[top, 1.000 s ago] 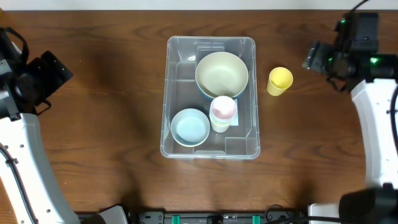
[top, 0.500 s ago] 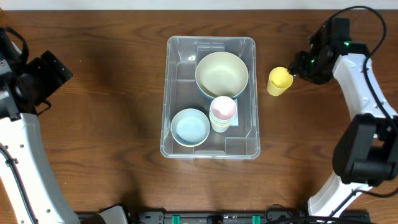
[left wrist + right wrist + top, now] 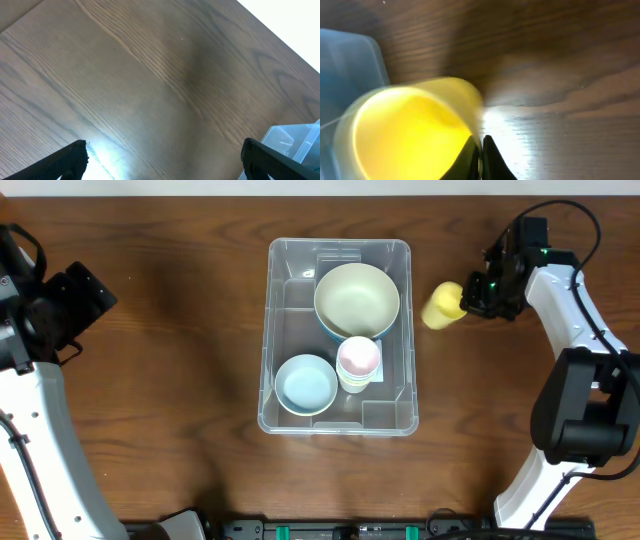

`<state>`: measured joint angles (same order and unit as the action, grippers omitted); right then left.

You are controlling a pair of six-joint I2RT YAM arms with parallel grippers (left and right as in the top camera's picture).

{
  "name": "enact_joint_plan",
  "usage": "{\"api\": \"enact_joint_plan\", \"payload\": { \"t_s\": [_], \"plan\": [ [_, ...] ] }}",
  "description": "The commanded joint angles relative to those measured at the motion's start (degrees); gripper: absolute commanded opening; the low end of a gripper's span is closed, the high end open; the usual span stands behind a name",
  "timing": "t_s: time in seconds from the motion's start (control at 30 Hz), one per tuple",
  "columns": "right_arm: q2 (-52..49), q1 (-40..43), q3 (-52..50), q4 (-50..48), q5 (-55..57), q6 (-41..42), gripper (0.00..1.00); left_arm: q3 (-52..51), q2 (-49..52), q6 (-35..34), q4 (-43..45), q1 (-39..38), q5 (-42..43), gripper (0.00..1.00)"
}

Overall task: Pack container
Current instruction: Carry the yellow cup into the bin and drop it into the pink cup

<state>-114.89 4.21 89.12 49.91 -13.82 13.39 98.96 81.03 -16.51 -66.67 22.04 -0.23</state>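
The clear plastic container (image 3: 283, 265) stands mid-table and holds a cream bowl (image 3: 356, 298), a light blue bowl (image 3: 305, 384) and a stack of pink and pale cups (image 3: 358, 362). Right of it a yellow cup (image 3: 441, 306) tilts away from the container, pinched at its rim by my right gripper (image 3: 468, 298). In the right wrist view the yellow cup (image 3: 405, 130) fills the lower left, and the right gripper (image 3: 481, 150) is shut with one finger inside the rim and one outside. My left gripper (image 3: 162, 160) stands open over bare wood at the far left, with the container's corner (image 3: 292, 142) at its right.
The left arm (image 3: 40, 320) sits at the table's far left edge. The right arm (image 3: 585, 320) runs down the right side. Dark wood tabletop (image 3: 170, 330) surrounds the container on all sides.
My right gripper moved in to the yellow cup and shut on its rim. The cup has tipped away from the container. The left arm has not moved.
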Motion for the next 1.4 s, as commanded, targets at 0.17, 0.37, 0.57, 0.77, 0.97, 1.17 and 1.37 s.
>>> {"api": "enact_joint_plan", "payload": {
  "t_s": [0.17, 0.37, 0.57, 0.77, 0.97, 1.17, 1.37],
  "plan": [
    [-0.42, -0.46, 0.02, 0.87, 6.21, -0.15, 0.01, -0.44, 0.31, -0.11, -0.17, 0.28, -0.48, 0.98],
    [6.51, -1.29, 0.13, 1.36, 6.21, 0.11, 0.01, -0.44, 0.31, -0.11, -0.17, 0.28, -0.48, 0.98],
    [23.17, -9.66, 1.27, 3.10, 5.92, -2.03, 0.01, -0.44, 0.31, -0.11, -0.17, 0.28, -0.48, 0.98],
    [33.94, -23.89, 3.37, 6.19, 6.40, -3.85, 0.01, -0.44, 0.31, -0.11, -0.17, 0.28, -0.48, 0.98],
    [33.53, -32.48, 3.32, 12.28, 10.69, -1.18, 0.01, -0.44, 0.31, -0.11, -0.17, 0.28, -0.48, 0.98],
    [28.52, -33.11, 3.30, 16.79, 10.58, -1.22, 0.01, -0.44, 0.31, -0.11, -0.17, 0.28, -0.48, 0.98],
    [24.15, -33.16, 3.30, 19.67, 7.78, -1.22, 0.01, -0.44, 0.31, -0.11, -0.17, 0.28, -0.48, 0.98]
  ]
}}
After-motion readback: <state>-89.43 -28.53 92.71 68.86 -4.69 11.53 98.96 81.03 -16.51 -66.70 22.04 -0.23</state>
